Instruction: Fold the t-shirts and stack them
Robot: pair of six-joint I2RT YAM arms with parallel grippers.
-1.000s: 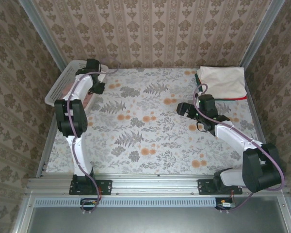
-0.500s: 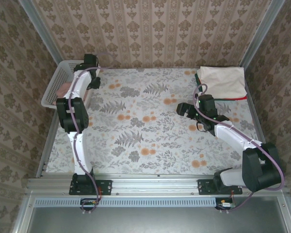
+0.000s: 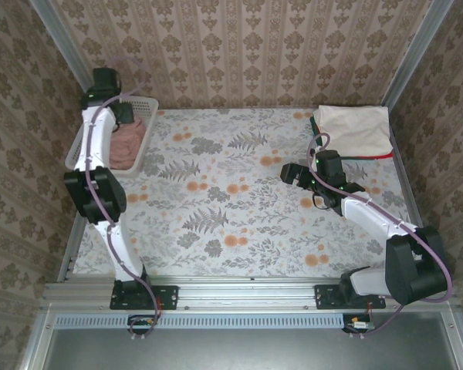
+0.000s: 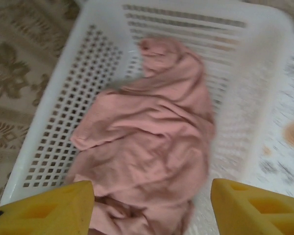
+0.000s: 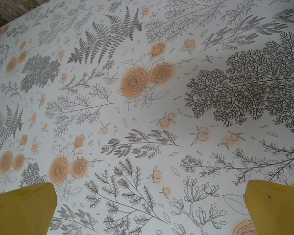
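Pink tee lies crumpled in basket under left gripper.

The dusty-pink tee lay unfolded in the white lattice basket at the far left corner of the bench. It was bunched into a long, crumpled heap of soft folds along the basket's floor, with no print showing. Well apart, at the far right corner, a cream tee lay folded flat on top of a stack. A thin strip of a red tee peeked out under its near edge.
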